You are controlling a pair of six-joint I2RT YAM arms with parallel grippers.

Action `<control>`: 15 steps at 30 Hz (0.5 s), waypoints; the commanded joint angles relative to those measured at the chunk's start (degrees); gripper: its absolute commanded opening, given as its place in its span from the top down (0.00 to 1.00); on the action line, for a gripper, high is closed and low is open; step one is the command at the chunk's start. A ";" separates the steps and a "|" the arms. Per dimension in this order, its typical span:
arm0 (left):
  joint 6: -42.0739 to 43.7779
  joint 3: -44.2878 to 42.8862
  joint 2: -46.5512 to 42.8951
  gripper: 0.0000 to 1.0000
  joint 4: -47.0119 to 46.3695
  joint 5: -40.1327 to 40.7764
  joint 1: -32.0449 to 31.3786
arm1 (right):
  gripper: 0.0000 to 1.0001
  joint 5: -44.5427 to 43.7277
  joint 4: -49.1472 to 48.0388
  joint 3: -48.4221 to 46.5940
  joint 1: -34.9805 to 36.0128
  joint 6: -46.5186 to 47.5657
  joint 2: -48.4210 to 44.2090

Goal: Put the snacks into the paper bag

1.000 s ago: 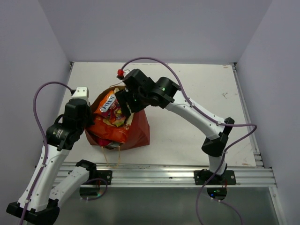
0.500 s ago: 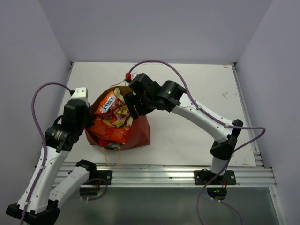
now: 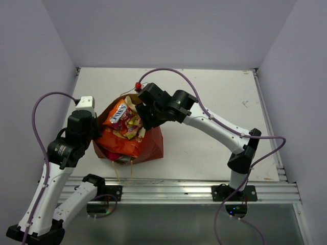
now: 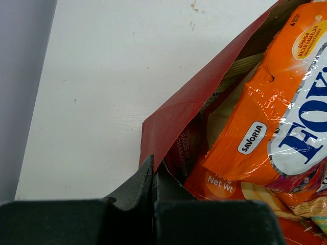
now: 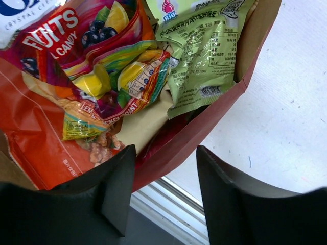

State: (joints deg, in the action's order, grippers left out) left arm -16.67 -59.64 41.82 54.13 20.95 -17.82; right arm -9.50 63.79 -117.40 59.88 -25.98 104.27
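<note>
Both at paper bag [image 3: 153,145], mouth up — L gripper [image 4: 153,164] clamps rim, R gripper [image 5: 166,153] apart.

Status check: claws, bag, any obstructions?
Left claw shut on rim of dark red-brown paper bag. Right claw open, straddling another rim edge. Crinkly snack packets inside, sticking out the mouth. No obstruction seen.

The left gripper [image 4: 153,176] was pinched shut on its bent left arm [image 3: 60,153]; the right gripper [image 5: 166,176], fingers apart, pointed down from the outstretched right arm [image 3: 214,122].
</note>
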 commanded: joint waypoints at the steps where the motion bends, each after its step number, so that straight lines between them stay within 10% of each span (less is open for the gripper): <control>1: 0.93 -0.66 -1.83 1.00 -6.67 -0.38 -0.54 | 0.50 -0.69 0.53 -1.51 -0.20 -0.92 1.90; 8: 0.85 0.66 -2.45 1.00 -7.11 -0.82 -0.54 | 1.00 -7.18 7.22 -1.69 -0.20 -3.72 2.08; 15: -1.00 -4.59 -0.79 1.00 -7.81 0.67 -0.54 | 1.00 -13.34 17.13 -7.56 -0.20 -5.40 -2.49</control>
State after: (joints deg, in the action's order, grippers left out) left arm -16.95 -58.43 40.71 53.74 20.32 -17.93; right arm -16.10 70.96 -119.52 59.99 -30.04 106.41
